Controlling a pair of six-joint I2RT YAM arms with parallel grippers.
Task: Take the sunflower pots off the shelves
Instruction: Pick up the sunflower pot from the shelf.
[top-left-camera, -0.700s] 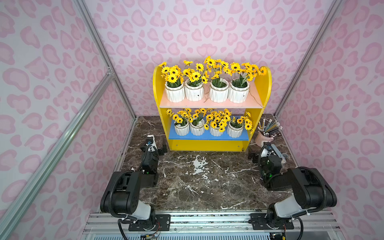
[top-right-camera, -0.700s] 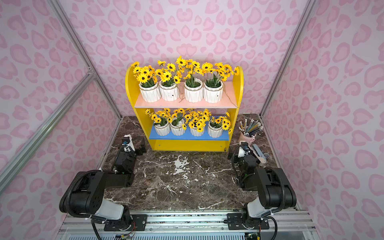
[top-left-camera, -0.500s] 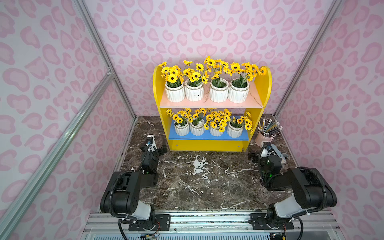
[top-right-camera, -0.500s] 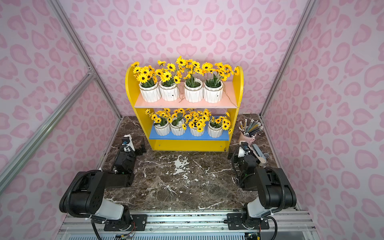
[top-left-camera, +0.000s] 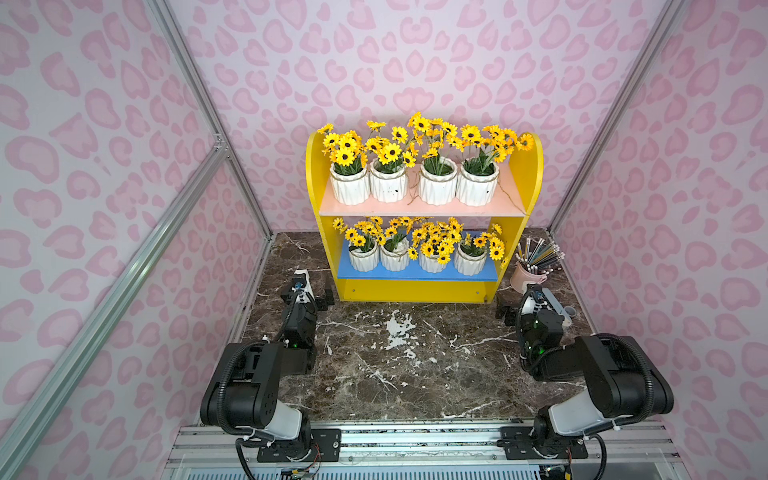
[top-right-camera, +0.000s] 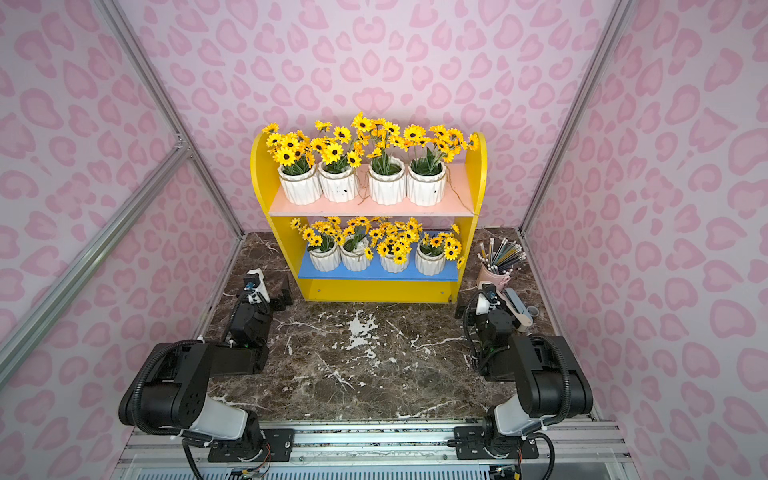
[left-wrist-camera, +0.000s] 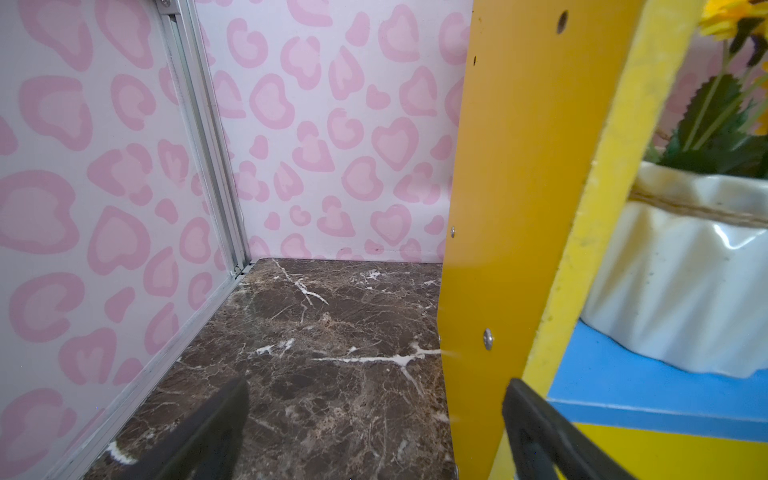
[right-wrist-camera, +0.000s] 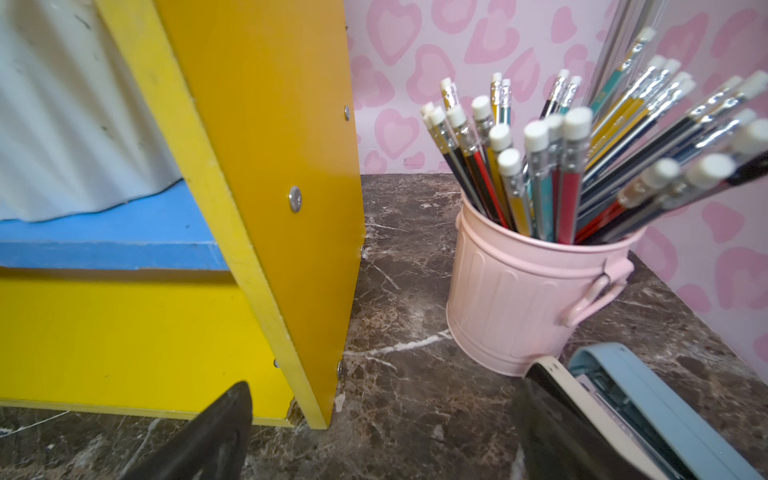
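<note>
Both arms sit low on the dark brown marbled bench (top-left-camera: 395, 386), one at each near corner of the small yellow shelf unit (top-left-camera: 415, 291) with rounded side panels. None of the eight small white ribbed sunflower pots (top-left-camera: 437, 189) with twine bands is off it yet; four stand in a row on the pale pink upper board (top-left-camera: 505, 203) and four on the blue lower board (top-left-camera: 415, 275).

The left pincer (left-wrist-camera: 374, 399) is spread wide and holds nothing. In its wrist view the front edge of the left side panel rises between its fingers; the left-end lower pot (left-wrist-camera: 685, 291) stands just past that panel, to the right and farther in.

The right pincer (right-wrist-camera: 386, 390) is likewise wide open and empty. The right-end lower pot (right-wrist-camera: 62, 124) lies to its left and farther in, behind the right side panel; a pale pink bucket-shaped cup of pencils (right-wrist-camera: 528, 291) stands near it on the far side; a pale blue stapler (right-wrist-camera: 648, 411) lies just beside its right-hand finger.

Every pot stands upright, its long axis vertical. By my judgement a level reach from the front suits, with a finger on either side of the ribbed body. Each arm looks about equally near its own end pot, but must first shift toward the middle to clear its panel.
</note>
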